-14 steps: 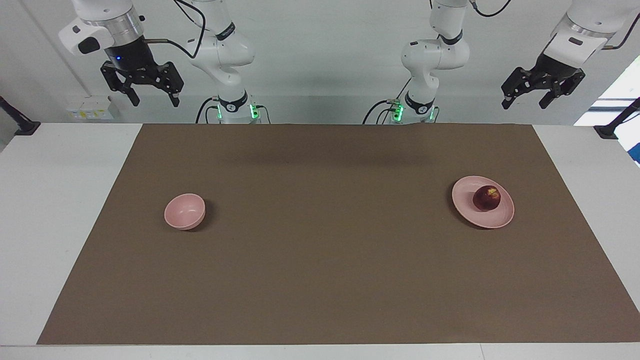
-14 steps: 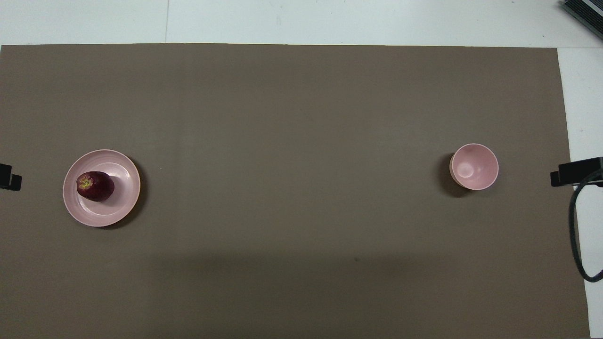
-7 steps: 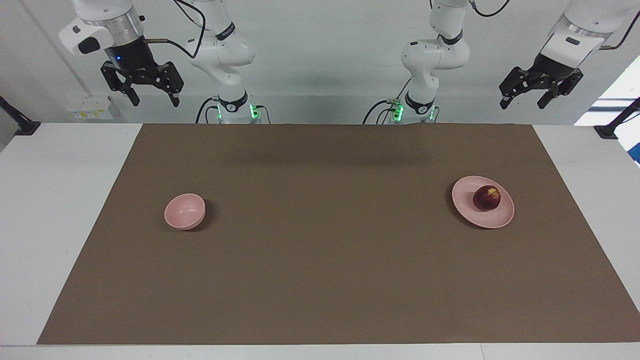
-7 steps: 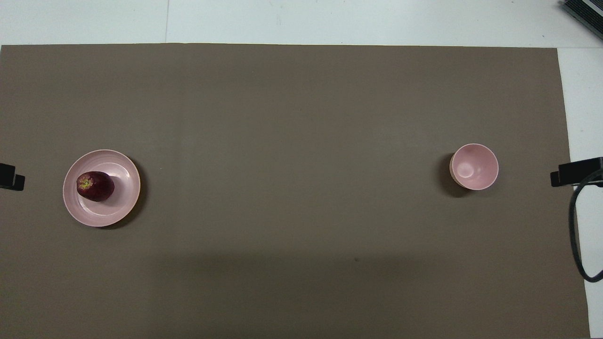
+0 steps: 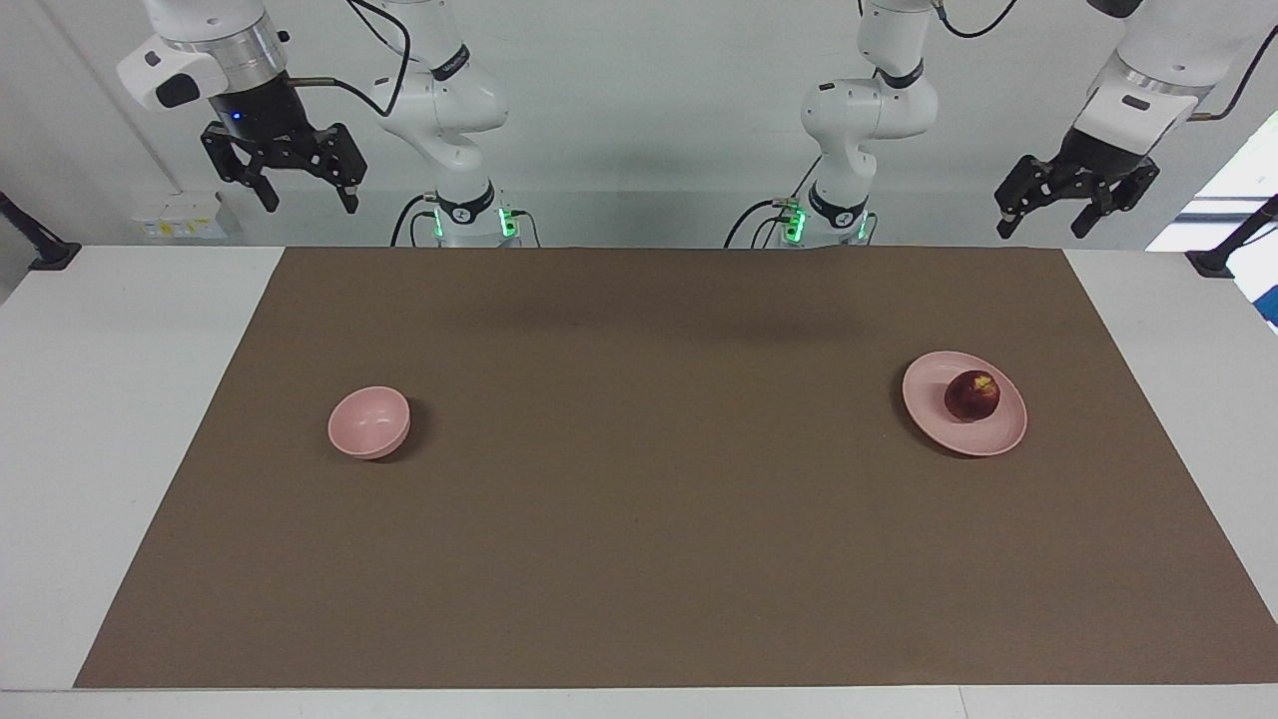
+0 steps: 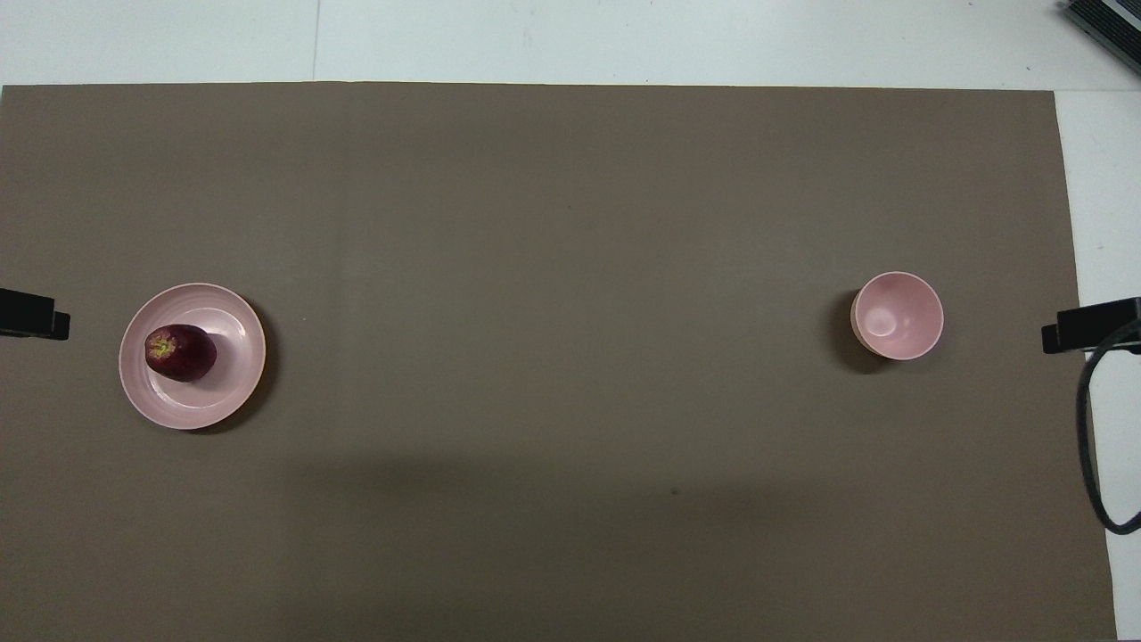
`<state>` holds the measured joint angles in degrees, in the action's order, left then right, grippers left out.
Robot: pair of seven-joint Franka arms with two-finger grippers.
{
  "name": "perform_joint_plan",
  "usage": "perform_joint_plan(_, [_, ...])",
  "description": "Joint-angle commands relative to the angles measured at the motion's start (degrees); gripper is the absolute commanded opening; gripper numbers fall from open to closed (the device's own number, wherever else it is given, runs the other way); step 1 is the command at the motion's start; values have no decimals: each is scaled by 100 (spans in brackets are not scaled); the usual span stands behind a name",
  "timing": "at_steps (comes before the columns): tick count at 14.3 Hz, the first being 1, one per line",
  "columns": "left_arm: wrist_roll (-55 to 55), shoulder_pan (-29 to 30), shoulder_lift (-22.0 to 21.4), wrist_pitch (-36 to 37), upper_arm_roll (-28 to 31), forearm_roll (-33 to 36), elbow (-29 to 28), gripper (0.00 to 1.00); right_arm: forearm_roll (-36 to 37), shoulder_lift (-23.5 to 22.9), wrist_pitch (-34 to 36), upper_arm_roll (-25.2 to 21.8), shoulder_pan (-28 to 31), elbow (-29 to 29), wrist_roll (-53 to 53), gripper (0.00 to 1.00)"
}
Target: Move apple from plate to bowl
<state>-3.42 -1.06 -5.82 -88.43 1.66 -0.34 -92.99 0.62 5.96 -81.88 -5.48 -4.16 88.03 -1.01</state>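
The dark red apple [image 5: 971,395] [image 6: 181,352] lies on the flat pale pink plate [image 5: 983,436] [image 6: 214,406] toward the left arm's end of the brown mat. The small pale pink bowl [image 5: 368,422] [image 6: 897,316] stands empty toward the right arm's end. My left gripper [image 5: 1040,230] hangs open and empty, high over the plate's end of the table, well apart from the plate. My right gripper [image 5: 308,205] is also open and empty, raised over the table at the bowl's end.
A brown mat [image 5: 639,519] covers most of the white table [image 5: 100,399]. The two arm bases [image 5: 469,215] stand at the robots' edge. A black cable [image 6: 1092,446] loops beside the mat at the right arm's end.
The left gripper has sunk a little and shifted slightly toward the mat. The right gripper, apple, plate and bowl have stayed in place.
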Motion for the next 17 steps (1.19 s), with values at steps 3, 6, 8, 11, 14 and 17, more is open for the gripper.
perform_joint_plan(3, [-537,-8,-95,-1550,440,25,-1290,100,26,-25,49,20,38,-49,-83,100])
perform_joint_plan(6, [-861,-8,98,-2520,616,25,-1713,100,26,-25,49,20,38,-49,-74,100])
perform_joint_plan(8, [-1099,10,283,-2705,625,-19,-1880,100,26,-25,58,20,38,-49,-83,100])
perform_joint_plan(11, [-1117,54,389,-3285,616,-195,-2441,100,26,-25,58,20,38,-49,-83,100])
perform_joint_plan(14, [-1143,63,380,-3619,616,-195,-2934,100,26,-16,58,20,38,-40,-83,100])
perform_joint_plan(17, [-1143,63,555,-4286,625,-195,-3277,100,26,-16,58,12,38,-40,-83,100])
